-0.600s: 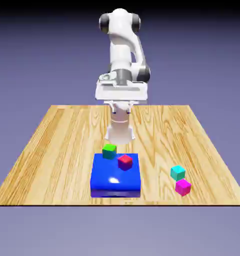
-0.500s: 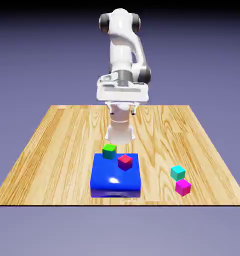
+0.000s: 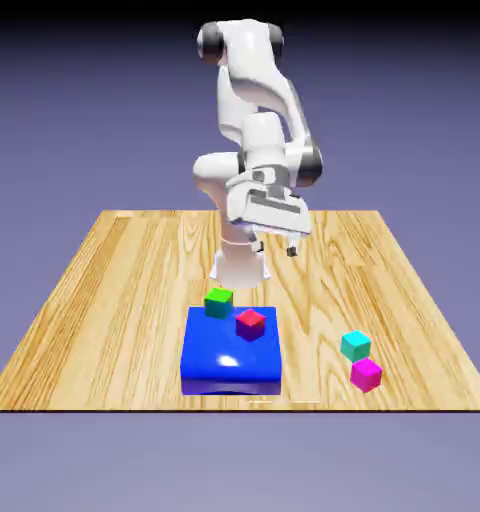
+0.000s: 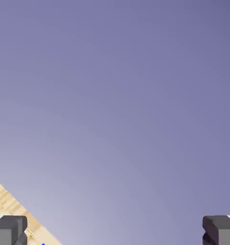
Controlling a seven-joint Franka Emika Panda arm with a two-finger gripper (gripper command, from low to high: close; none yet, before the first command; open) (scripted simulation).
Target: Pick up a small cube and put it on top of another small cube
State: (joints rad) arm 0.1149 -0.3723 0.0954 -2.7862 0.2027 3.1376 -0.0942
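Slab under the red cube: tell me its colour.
The slab is glossy blue, seen best in the exterior view.

No lettering, label, brand, number or sign can be read in either the exterior or hand view.

You see mostly a plain blue-violet backdrop point(image 4: 117, 105), with your tool point(image 4: 115, 230) spread wide, one grey fingertip in each bottom corner, and a pale wooden wedge of the surface point(image 4: 5, 198) at bottom left, where a tiny blue speck point(image 4: 43, 244) touches the frame's edge.
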